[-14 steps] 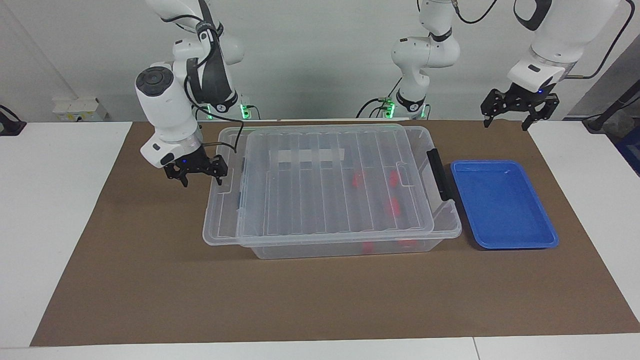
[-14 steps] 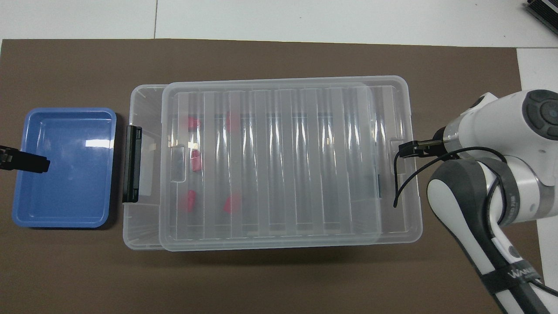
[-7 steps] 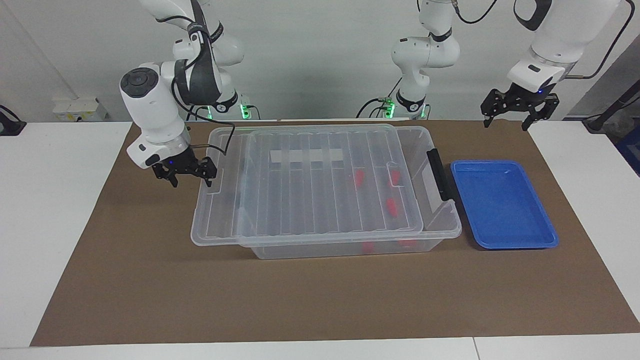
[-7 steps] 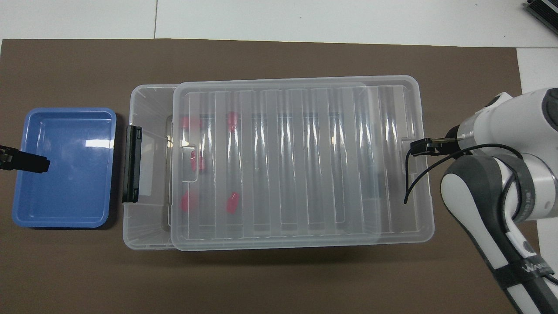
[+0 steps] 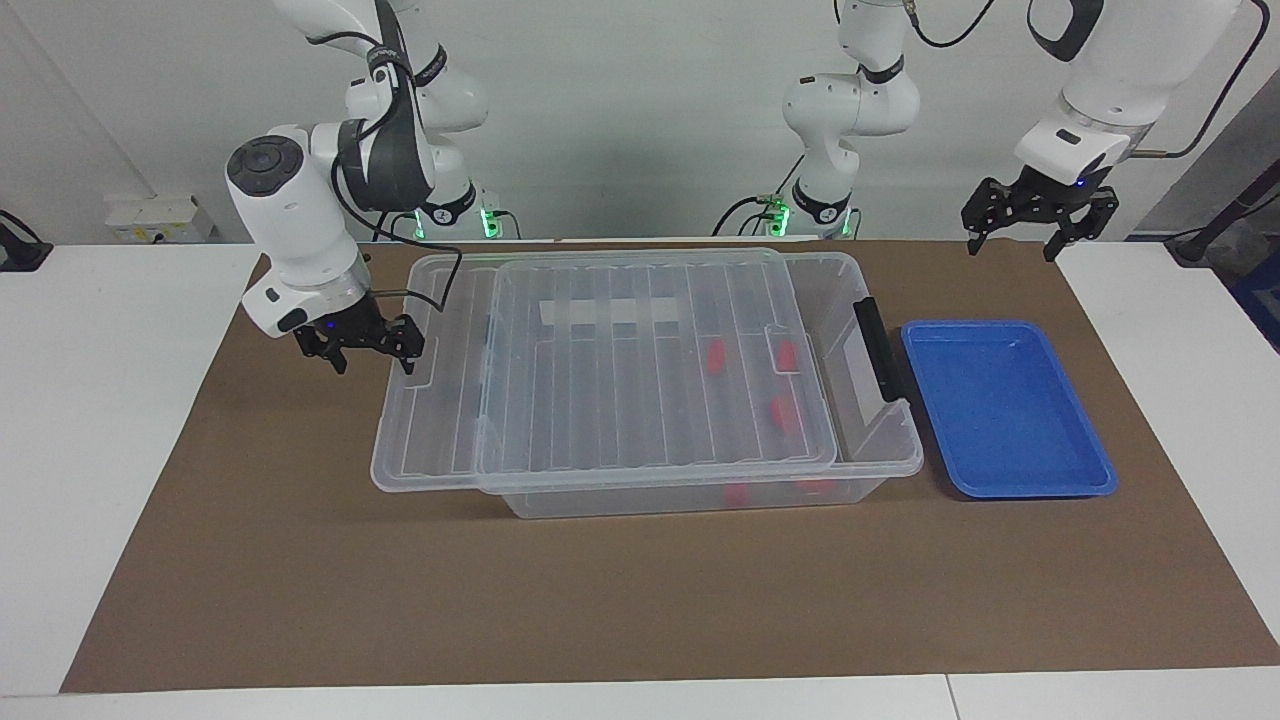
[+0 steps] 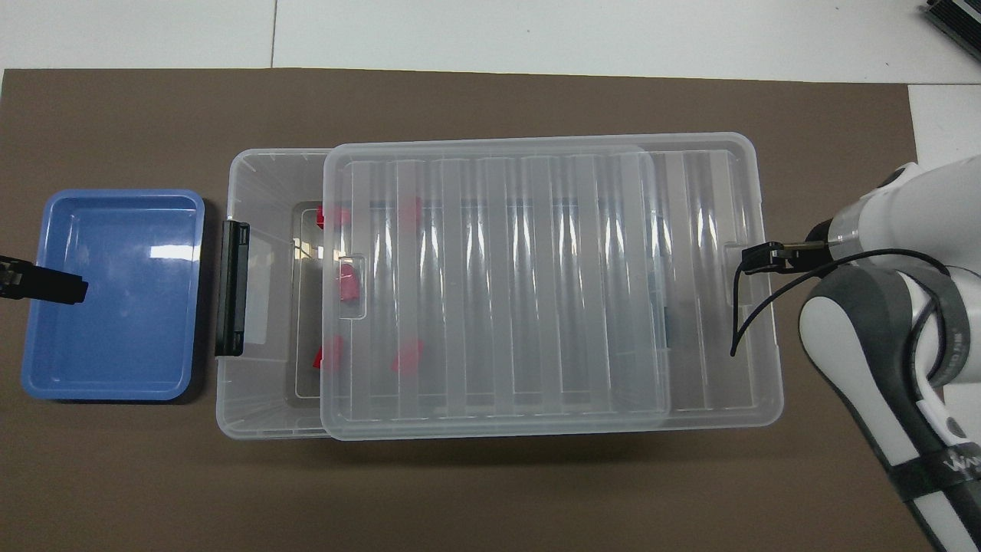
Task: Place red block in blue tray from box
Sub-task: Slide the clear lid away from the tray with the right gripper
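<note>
We have the lid [image 5: 640, 370] partly slid toward the right arm's end of the desk [image 5: 640, 600], so the box [image 5: 870, 450] is open only at its black-handled end; the red blocks lie inside the box, mostly under the lid; the blue tray [image 5: 1040, 480] beside the box holds nothing. Our right claw [image 5: 360, 345] sits at the lid's edge, spread wide, gripping nothing we can see; our left claw [image 5: 1040, 215] waits, spread and empty, over the desk near the tray. Lifting out and placing remain.

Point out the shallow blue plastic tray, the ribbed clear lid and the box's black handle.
Shallow blue plastic tray [image 5: 1008, 408]: facing view, bare floor of the tray.
Ribbed clear lid [image 6: 498, 284]: overhead view, middle of its ribbed top.
Black handle [image 5: 880, 348]: facing view, middle of the bar.
</note>
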Robot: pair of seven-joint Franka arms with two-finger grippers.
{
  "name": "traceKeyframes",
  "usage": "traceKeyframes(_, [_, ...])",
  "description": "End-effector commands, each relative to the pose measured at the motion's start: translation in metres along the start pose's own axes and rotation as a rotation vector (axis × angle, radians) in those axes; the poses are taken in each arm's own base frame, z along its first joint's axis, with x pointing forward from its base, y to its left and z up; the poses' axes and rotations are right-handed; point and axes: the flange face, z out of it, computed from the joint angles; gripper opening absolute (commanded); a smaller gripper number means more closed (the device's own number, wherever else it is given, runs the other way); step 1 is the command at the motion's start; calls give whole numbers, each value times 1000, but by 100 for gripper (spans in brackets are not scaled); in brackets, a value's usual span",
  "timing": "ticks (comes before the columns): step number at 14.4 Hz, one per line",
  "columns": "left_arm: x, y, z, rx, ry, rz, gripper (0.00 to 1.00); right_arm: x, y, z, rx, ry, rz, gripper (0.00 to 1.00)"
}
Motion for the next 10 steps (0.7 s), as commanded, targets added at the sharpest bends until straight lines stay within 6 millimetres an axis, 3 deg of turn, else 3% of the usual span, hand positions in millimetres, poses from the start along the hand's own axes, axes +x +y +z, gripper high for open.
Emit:
traceKeyframes(1, [-4, 0, 2, 9, -3, -8, 100, -1, 19, -4, -15, -11, -11, 100])
traceKeyframes(10, [-4, 0, 1, 9, 0, -12, 100, -5, 46, -9, -31, -22, -6, 100])
